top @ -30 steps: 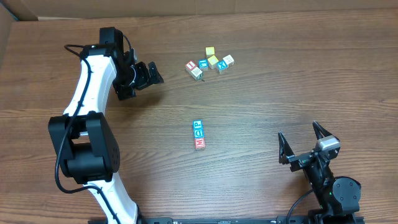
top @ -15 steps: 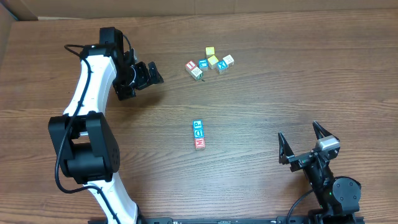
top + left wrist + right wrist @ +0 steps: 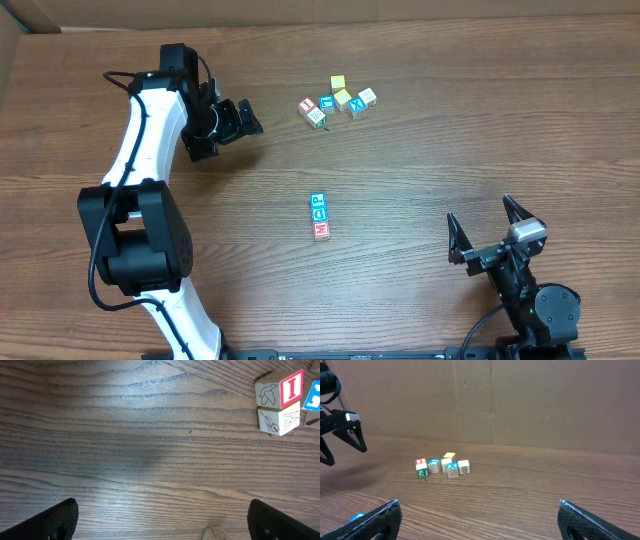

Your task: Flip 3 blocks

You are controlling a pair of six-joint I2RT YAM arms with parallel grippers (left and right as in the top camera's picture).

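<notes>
3 blocks (image 3: pixel 319 216) in row, well apart from left hand (image 3: pixel 249 116), right hand (image 3: pixel 480 214).

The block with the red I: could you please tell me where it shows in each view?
Overhead: the block with the red I is at the left end of the cluster, top centre.
Left wrist: in the top right corner.
Right wrist: at the left end of the cluster, left of centre.
Shared landmark: the blue-lettered block right beside it.
</notes>
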